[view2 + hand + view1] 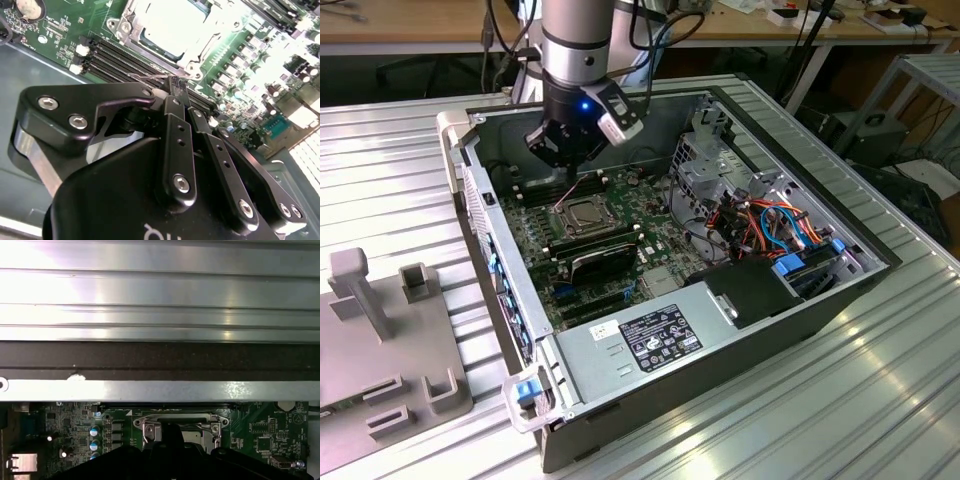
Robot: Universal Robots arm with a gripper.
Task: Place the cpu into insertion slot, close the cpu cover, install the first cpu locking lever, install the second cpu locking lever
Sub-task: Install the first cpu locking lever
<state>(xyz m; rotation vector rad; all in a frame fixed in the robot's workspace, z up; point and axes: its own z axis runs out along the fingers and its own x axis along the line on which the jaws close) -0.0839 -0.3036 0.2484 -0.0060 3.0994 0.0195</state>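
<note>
Gripper (178, 85) clenched, fingers (176, 107) pressed flat together in the second wrist view with nothing visibly pinched between them; tips set right at a thin wire locking lever (150, 76) running along the near edge of the socket, whether touching or just shy of it hard to tell; just beyond, the cpu (170, 27) lying flat and square inside the insertion slot (598, 228), silver top showing through the opening of the cpu cover (131, 27); cover apparently folded down over the chip rather than standing up; long black memory slots (107, 55) just beside the socket, close to the fingertips; judged from this, placing and covering done, work now on a locking lever, which of the two impossible to say; calls for a steady press on a springy wire, swung down and tucked under its catch, without sliding off onto the memory slots or prying at the cover; farther out in the exterior view, the gripper hanging low over the green motherboard (620, 270), just behind the socket; around that, the open computer case (780, 310); farthest, the ribbed metal table (400, 150) and a grey fixture (380, 330) at the exterior view's left.
</note>
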